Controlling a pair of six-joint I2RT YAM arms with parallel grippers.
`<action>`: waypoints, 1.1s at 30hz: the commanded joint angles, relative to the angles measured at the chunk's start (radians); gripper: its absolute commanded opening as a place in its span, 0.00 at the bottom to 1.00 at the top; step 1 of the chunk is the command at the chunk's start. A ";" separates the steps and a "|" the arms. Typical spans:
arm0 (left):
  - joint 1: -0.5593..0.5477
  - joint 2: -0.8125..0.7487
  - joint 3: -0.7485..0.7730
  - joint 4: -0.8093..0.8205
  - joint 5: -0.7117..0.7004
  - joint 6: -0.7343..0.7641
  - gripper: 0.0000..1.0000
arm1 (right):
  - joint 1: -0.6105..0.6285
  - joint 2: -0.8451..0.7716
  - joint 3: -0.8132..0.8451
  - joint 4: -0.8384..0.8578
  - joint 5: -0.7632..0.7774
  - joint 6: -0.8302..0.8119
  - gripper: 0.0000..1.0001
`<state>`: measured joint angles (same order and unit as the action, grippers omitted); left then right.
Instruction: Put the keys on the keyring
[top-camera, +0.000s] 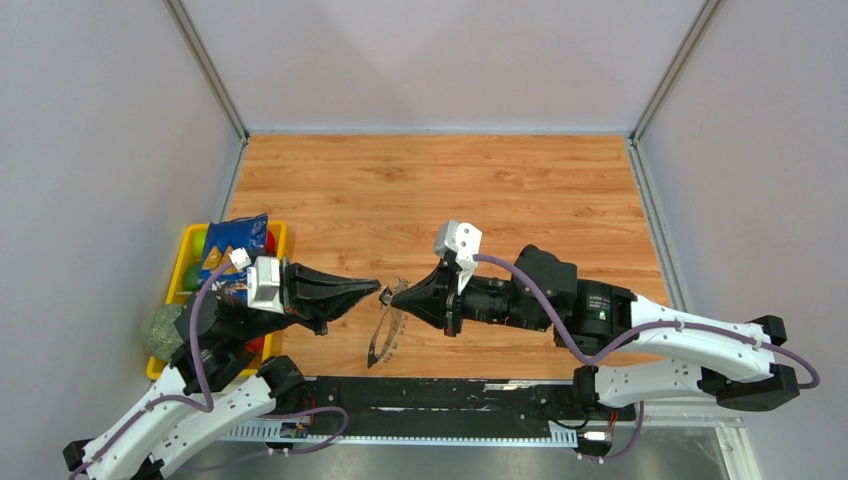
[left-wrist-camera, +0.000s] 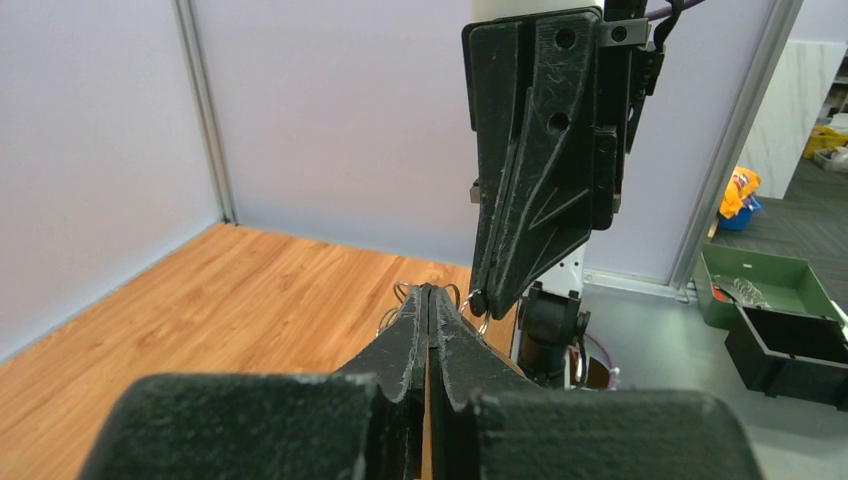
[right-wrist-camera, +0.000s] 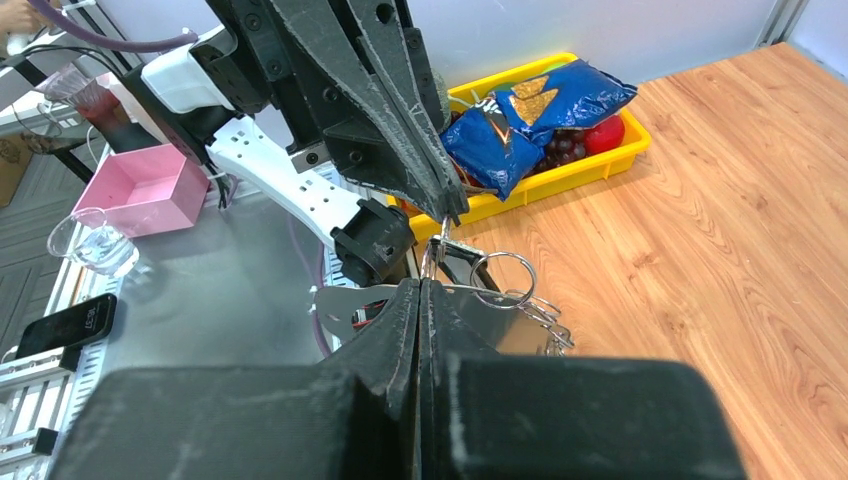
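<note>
1. Top view: above the near edge of the wooden table (top-camera: 450, 190), the left claw (top-camera: 372, 288) and right claw (top-camera: 397, 297) meet tip to tip, both pressed together. The keyring (top-camera: 381, 335), a large thin grey metal hoop with a jagged fringe, hangs edge-on below them, seemingly from the right claw. It is probably held clear of the table so a key can be worked onto its wire. A yellow plastic tray (top-camera: 280, 240) at the left edge holds a blue snack bag (top-camera: 232, 245) and round, fruit-like pieces.
2. Left wrist view: thin wire loops peep out on either side of the left claw's closed tips. Whether that is a key's loop or keyring wire, I cannot tell. The right claw's tip hangs just beside it. Off the table, a green bin (left-wrist-camera: 760, 280) holds some metal bits. A black bin (left-wrist-camera: 790, 350) stands beside it, its contents hidden.
3. Right wrist view: the right claw pinches keyring metal, and a small silver ring (right-wrist-camera: 503, 278) with a short chain dangles just beside its tips. No key shows clearly. The tray also holds a red ball (right-wrist-camera: 605, 133) and dark grapes (right-wrist-camera: 565, 150). The pink box (right-wrist-camera: 150, 185) looks empty.
</note>
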<state>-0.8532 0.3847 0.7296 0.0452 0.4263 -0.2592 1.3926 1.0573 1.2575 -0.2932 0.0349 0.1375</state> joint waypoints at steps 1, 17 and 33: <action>0.000 -0.015 0.026 0.039 0.022 -0.002 0.00 | -0.008 -0.011 0.041 0.094 0.007 0.032 0.00; 0.000 -0.065 -0.020 0.078 0.045 0.005 0.00 | -0.026 -0.023 0.017 0.157 0.038 0.072 0.00; 0.000 -0.061 -0.025 0.075 0.046 0.014 0.00 | -0.026 -0.041 -0.008 0.204 -0.015 0.046 0.00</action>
<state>-0.8532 0.3271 0.7086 0.0975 0.4694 -0.2565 1.3708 1.0435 1.2560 -0.1665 0.0387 0.1890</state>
